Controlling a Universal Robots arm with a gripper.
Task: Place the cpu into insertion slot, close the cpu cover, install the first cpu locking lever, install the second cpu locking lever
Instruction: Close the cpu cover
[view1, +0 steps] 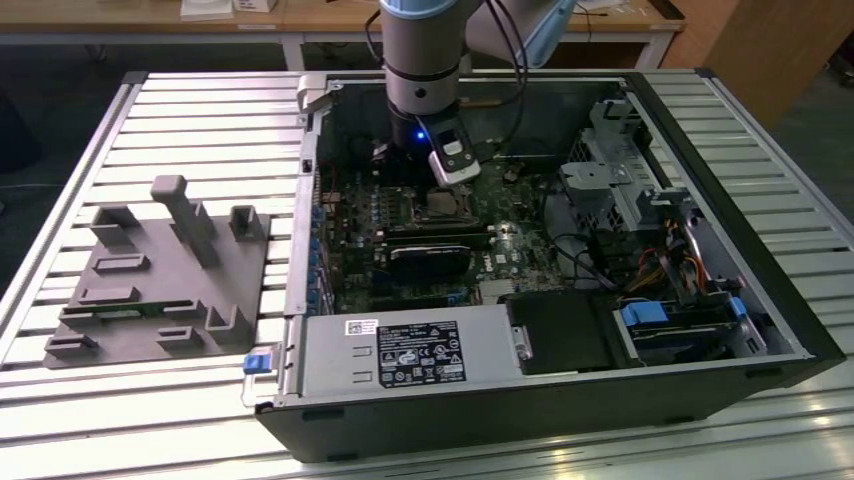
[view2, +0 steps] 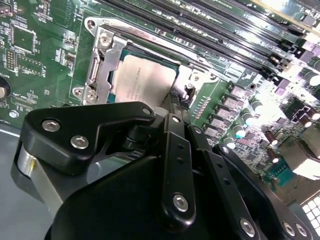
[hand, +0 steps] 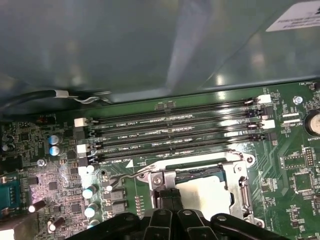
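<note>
"Where's the chip got to?"

"The small flat square cpu (view2: 147, 82) with the silver-grey metal top lies in the square, silvery-rimmed insertion slot (view1: 438, 208) on the green circuit board (hand: 295, 170). Its metal face is up and its edges run square with the long black memory slots (hand: 175, 135) just beside it. The thin silvery cpu cover frame (hand: 241, 184) lies flat around it."

"And the hand?"

"The black hand (hand: 170, 194) is low at the socket's edge, fingers clenched together with nothing seen between them. The tips are at the cover's rim, but I can't tell whether they touch."

"Any room to move?"

"It's tight. The open black computer case (view1: 534, 425) walls it in. The memory slots flank one side of the socket, small silver capacitors (hand: 90, 192) stand near another, and a thin wire lever (hand: 125, 177) juts out at a corner. The case sits on the slatted metal bench (view1: 200, 110), with a grey fixture plate (view1: 160, 290) beside it at the exterior view's left."
</note>
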